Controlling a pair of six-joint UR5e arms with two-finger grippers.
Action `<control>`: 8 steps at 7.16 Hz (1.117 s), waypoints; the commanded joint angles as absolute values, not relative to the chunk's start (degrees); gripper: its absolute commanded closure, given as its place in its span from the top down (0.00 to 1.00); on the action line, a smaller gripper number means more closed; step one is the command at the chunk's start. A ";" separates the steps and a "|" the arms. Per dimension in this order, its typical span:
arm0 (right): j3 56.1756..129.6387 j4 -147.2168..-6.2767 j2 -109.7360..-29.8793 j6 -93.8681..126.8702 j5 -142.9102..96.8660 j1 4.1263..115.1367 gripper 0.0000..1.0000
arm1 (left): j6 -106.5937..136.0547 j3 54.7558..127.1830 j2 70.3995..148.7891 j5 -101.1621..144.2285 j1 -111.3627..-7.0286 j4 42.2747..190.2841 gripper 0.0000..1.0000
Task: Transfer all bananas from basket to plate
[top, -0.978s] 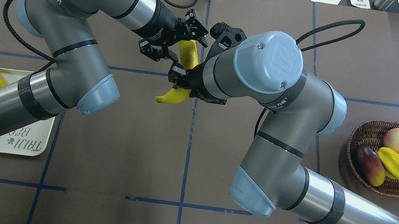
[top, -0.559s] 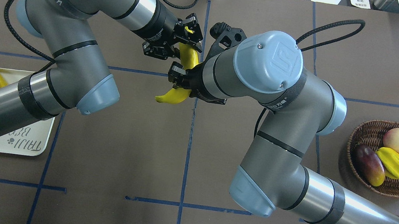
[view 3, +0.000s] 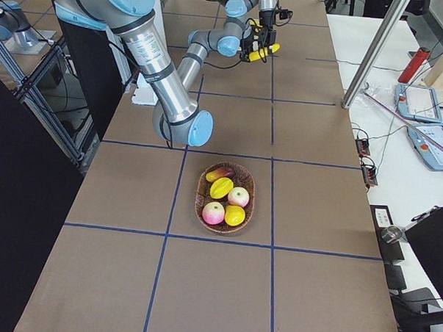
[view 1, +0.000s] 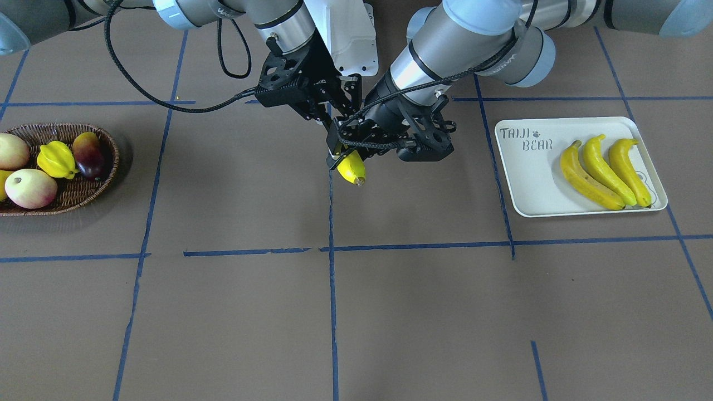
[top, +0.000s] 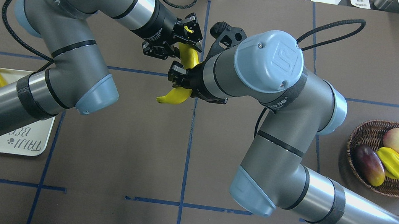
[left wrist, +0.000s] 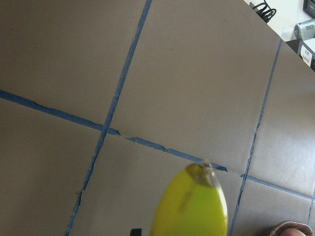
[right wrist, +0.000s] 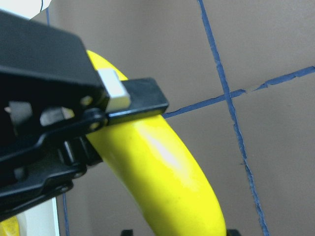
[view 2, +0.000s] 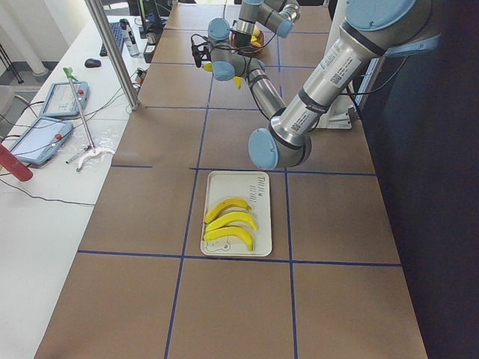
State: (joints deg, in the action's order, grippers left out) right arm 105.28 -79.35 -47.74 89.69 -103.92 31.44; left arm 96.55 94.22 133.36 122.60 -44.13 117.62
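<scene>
Long curved yellow banana [top: 189,57] hung above your counter [top: 123,136] centre, left jaws and right jaws both clamped on it. Reckon left had to release before right pulled toward 9 o'clock.

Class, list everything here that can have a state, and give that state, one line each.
Held banana, in the air, not yet on the plate.
Left gripper, shut on the held banana's far end.
Right gripper, shut on the held banana's middle.
Three bananas, lying side by side on the plate.
Plate, flat, partly bare.
Basket, no bananas in it, other fruit inside.
</scene>
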 commanded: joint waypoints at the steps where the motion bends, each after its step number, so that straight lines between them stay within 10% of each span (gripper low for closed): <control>1: 105.64 -79.54 -47.72 89.65 -104.24 32.69 1.00 | 96.15 94.39 133.07 122.61 -44.47 117.60 0.00; 8: 105.64 -95.75 -50.80 75.20 -114.23 45.68 1.00 | 95.71 98.79 113.32 136.58 -58.10 116.63 0.00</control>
State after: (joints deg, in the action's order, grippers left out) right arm 105.58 -90.42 -50.16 80.95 -112.03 43.03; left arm 95.78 97.87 117.38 134.84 -56.91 116.75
